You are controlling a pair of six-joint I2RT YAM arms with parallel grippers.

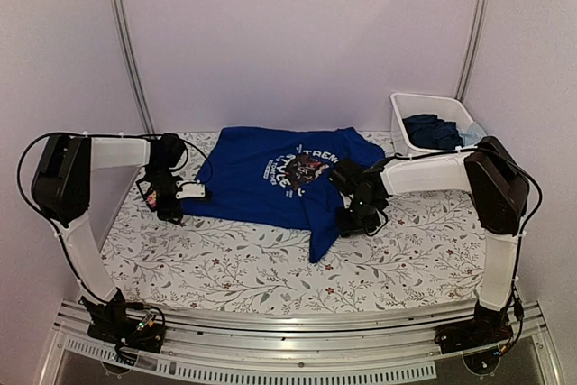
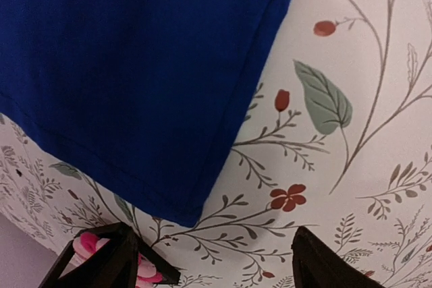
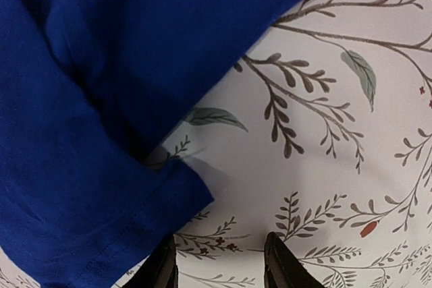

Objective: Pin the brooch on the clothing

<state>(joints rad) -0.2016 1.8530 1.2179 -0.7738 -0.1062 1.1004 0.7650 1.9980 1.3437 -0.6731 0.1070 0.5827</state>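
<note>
Pink-petalled flower brooch [image 2: 88, 244] tucked behind left pincer's [image 2: 223, 261] dark finger [image 2: 111, 257], jaws wide apart, grip unclear; royal-blue printed T-shirt [image 1: 270, 173] flat on floral tablecloth [image 1: 225, 268]; right pincer [image 3: 219, 264] slightly parted, empty, beside sleeve.

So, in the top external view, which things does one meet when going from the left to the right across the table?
left gripper → T-shirt → right gripper → white bin holding bunched clothes.

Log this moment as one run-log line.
left end effector: open, brooch by left finger | right end effector: open, at T-shirt sleeve hem | brooch: not pinned
</note>
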